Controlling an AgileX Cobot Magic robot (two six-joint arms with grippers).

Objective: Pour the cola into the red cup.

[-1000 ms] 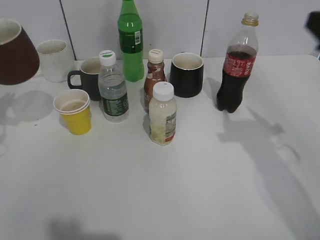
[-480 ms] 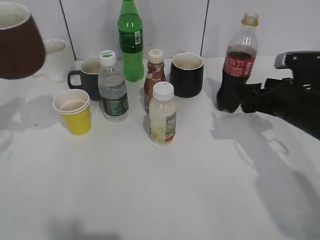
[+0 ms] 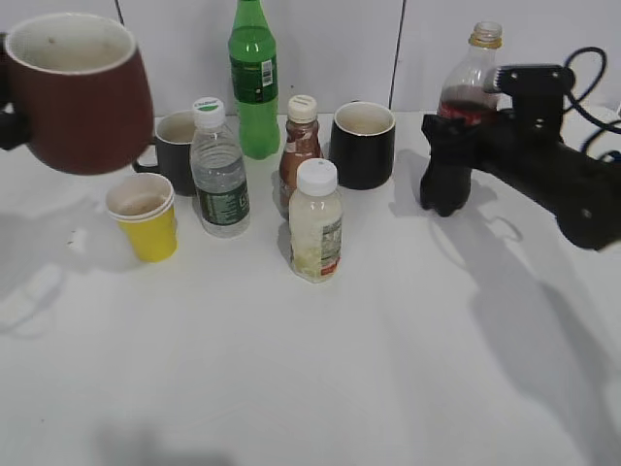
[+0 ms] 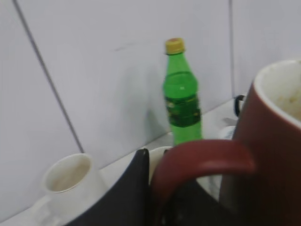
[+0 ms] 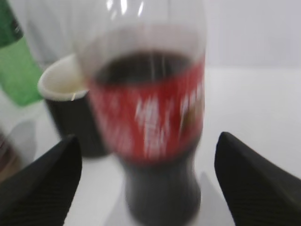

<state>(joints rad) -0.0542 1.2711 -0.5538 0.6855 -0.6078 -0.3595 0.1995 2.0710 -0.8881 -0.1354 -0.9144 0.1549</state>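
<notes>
Progress: pour not started, both arms setting up.

Left gripper (image 4: pixel 155 197) is holding the red cup (image 3: pixel 80 92) by its handle, up in the air, above and left of the yellow paper cup (image 3: pixel 145 216). The jaws are mostly hidden under the handle in the left wrist view, so probably clamped on it, but I'm judging that from the cup hanging off the table. The cup is upright, mouth up, pale inside, looking empty as far as I can see.

Right gripper (image 5: pixel 146 183) is wide open, one finger on each side of the cola bottle (image 3: pixel 456 126), not gripping it. The bottle is standing on the table, right of the black mug (image 3: pixel 362 144), upright, gold cap on, red label, dark drink up to about the label top. The right wrist view is blurred, so finger contact is unclear; there looks to be a gap on both sides.

Left to do: close on the bottle, lift, bring it to the cup, tilt, pour.
</notes>
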